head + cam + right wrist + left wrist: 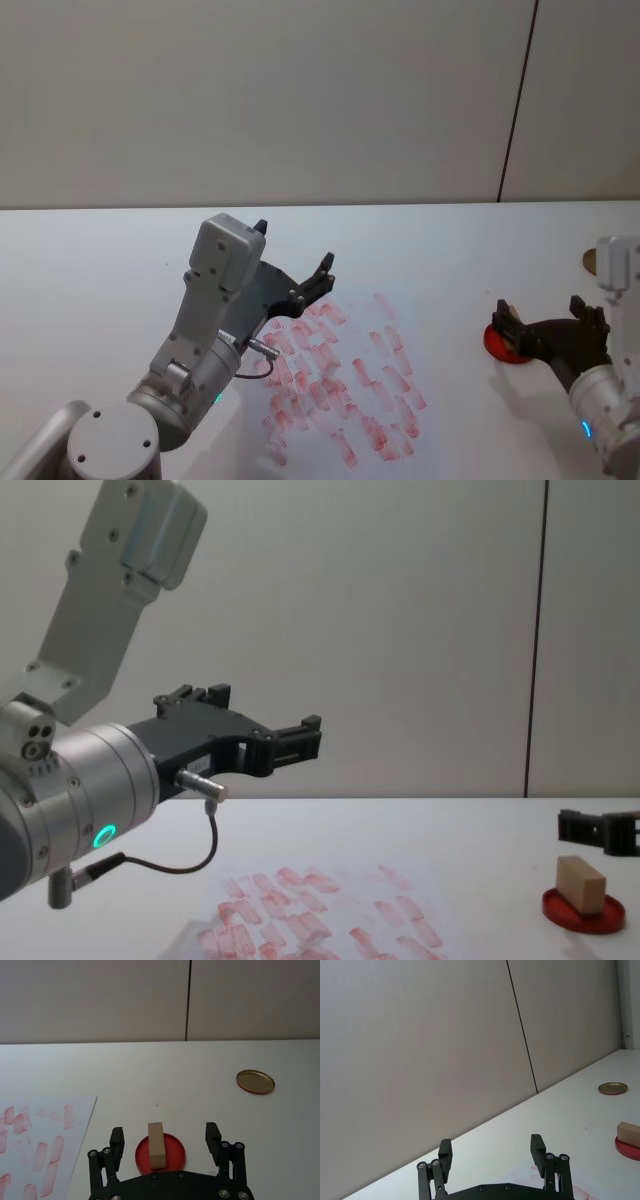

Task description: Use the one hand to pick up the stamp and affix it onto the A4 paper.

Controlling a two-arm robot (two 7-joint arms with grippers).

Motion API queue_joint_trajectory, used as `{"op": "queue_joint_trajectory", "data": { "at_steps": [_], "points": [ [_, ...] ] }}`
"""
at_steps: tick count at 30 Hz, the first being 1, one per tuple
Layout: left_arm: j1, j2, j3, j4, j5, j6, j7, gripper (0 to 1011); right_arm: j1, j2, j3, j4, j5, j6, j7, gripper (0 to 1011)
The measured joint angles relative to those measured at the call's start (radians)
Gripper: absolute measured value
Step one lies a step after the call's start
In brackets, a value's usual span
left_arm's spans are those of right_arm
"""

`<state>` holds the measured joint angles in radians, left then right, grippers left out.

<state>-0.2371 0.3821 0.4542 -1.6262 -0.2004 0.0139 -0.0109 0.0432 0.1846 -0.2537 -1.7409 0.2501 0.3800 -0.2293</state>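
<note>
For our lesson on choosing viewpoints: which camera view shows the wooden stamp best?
The right wrist view: the stamp stands on the ink pad, framed by the right tool's open fingers. The chest view shows it side-on; the left wrist view cuts it at the edge; the head view half hides it behind the tool.

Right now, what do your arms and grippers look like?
Both arms are silver-grey and rounded, ending in black two-fingered grippers. Behind the left gripper sits a green glowing ring and a thin black cable; behind the right gripper, a blue ring.
</note>
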Motion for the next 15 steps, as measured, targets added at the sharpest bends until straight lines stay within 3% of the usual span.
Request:
{"op": "queue_joint_trajectory", "data": {
  "at_steps": [15],
  "points": [
    [0.000, 0.000, 0.000, 0.000, 0.000, 0.000, 0.000, 993, 0.089, -0.032, 0.018, 0.123, -0.004, 0.063, 0.059, 1001]
  ]
}}
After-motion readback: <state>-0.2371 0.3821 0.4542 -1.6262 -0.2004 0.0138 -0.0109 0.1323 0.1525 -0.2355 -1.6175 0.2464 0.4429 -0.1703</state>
